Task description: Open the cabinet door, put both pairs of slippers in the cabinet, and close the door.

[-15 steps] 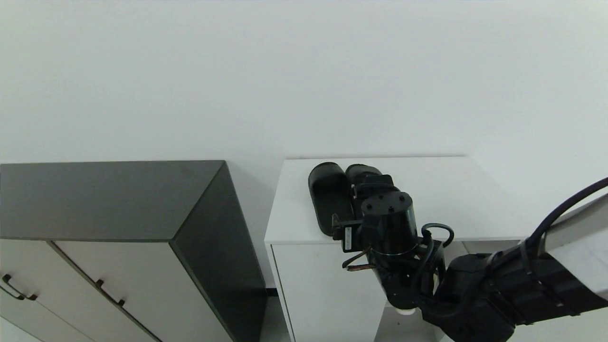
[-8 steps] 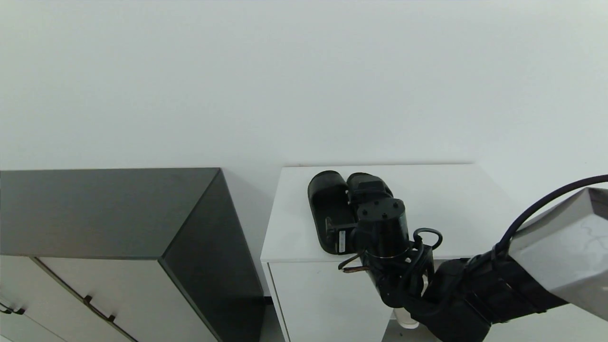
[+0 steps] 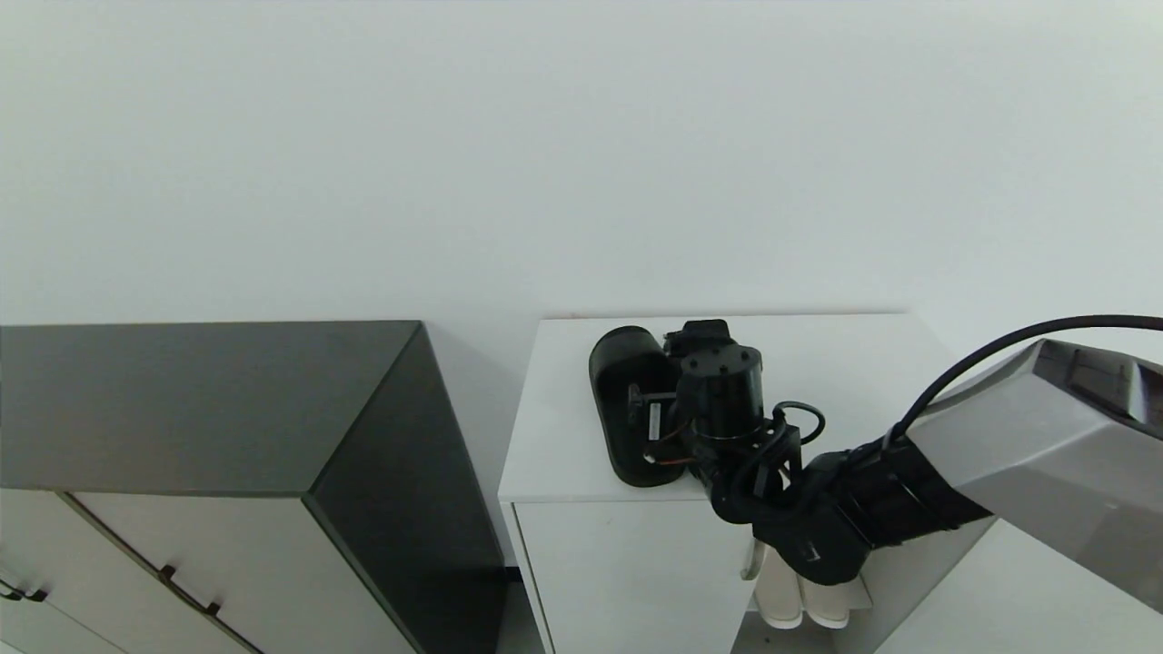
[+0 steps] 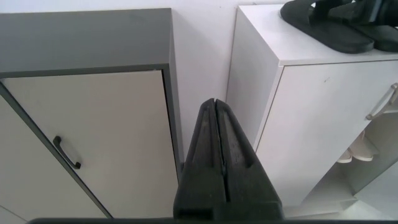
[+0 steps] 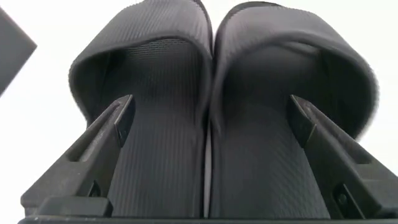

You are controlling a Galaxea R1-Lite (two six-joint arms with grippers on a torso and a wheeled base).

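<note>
Black slippers (image 3: pixel 627 400) lie side by side on the cabinet top (image 3: pixel 845 391) of the white cabinet (image 4: pixel 255 87). They are in its left half, heels at the front edge, toes toward the back edge, inner sides touching. Right gripper (image 5: pixel 211 109) is over the pair from the heel end, jaws spread wide. One of its fingers (image 5: pixel 106 146) sits over each footbed, pointing toward the straps, so the two touching inner walls lie between them. Judged reason: one closure there would pinch both slippers at once and lift them as a pair. Nothing is gripped yet. Door (image 3: pixel 627 572) stands ajar, handle (image 3: pixel 750 559) swung out from the carcass. White slippers (image 3: pixel 804 595) already sit inside behind it, so half the loading looks done and the door is open for the second pair. Left gripper (image 4: pixel 215 106) hangs lower, jaws pressed together on nothing. It faces the gap between the dark-topped cabinet (image 3: pixel 209 400) and the white one, apparently parked clear of the door. Risk: the pinch may catch only one wall.
</note>
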